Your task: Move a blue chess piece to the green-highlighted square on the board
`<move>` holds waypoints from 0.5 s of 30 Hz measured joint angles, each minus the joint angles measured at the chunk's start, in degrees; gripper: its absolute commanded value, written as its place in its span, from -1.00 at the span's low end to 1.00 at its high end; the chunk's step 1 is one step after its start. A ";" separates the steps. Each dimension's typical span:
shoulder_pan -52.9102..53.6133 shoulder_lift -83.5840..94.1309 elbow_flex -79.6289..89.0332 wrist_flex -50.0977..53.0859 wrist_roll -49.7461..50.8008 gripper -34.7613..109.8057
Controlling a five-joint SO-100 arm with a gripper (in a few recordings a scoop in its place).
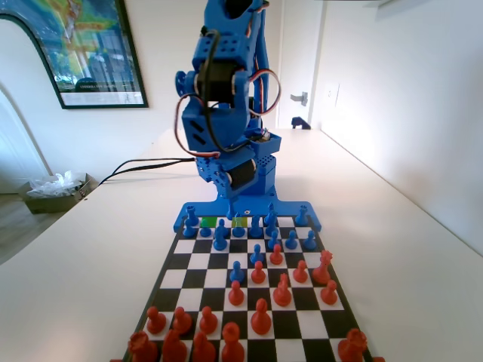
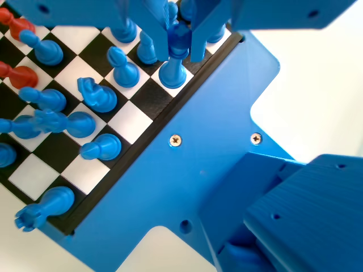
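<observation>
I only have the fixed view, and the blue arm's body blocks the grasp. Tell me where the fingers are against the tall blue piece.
Observer: In the wrist view the gripper hangs low over the tall, slender blue plastic chess piece, with the fingers on either side of its stem.
Operator: Report the grip.
Observer: The fingers sit close against the stem, but I cannot tell whether they press it.
Operator: Give me its footing.
Observer: It is upright, and its round base is at the edge row of the black-and-white chequered chessboard, next to the black border.
</observation>
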 measured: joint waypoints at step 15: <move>9.49 0.00 -0.88 -2.11 -6.86 -0.50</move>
